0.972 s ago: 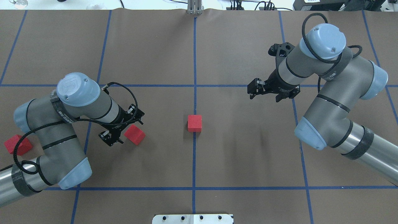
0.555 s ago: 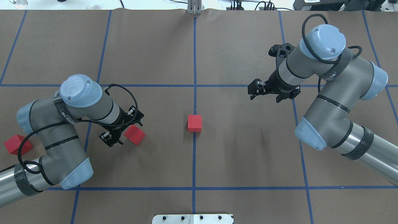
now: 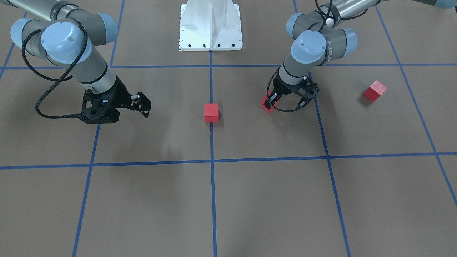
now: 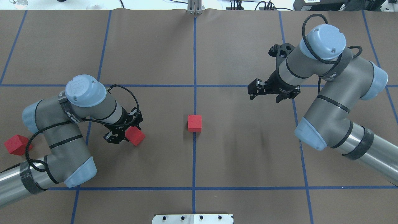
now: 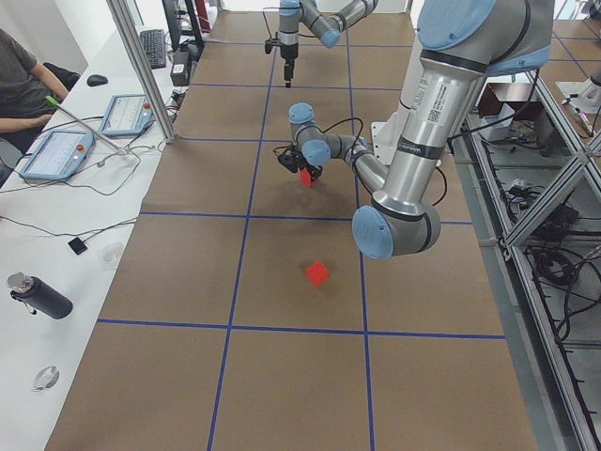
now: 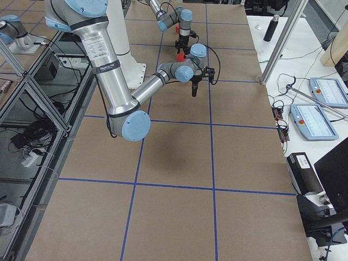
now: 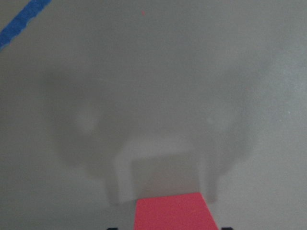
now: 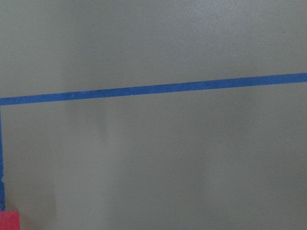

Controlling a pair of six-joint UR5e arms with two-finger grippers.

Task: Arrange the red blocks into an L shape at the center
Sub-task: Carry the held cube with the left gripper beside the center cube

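Three red blocks lie on the brown table. One block (image 4: 194, 123) sits at the centre on the blue middle line, also seen from the front (image 3: 211, 112). A second block (image 4: 135, 136) lies left of centre. My left gripper (image 4: 124, 129) is open and low over it, its jaws on either side of the block (image 7: 172, 213), which is partly hidden in the front view (image 3: 266, 104). The third block (image 4: 15, 145) (image 3: 374, 90) lies at the far left, apart from both grippers. My right gripper (image 4: 269, 92) is open and empty, above the table right of centre.
Blue tape lines (image 4: 194, 62) divide the table into large squares. The white robot base plate (image 3: 210, 26) stands at the near edge. A person (image 5: 23, 80) sits at a side desk with tablets, off the table.
My left gripper has moved down onto the second block, which has stayed in place. The right arm and the centre block have not moved.
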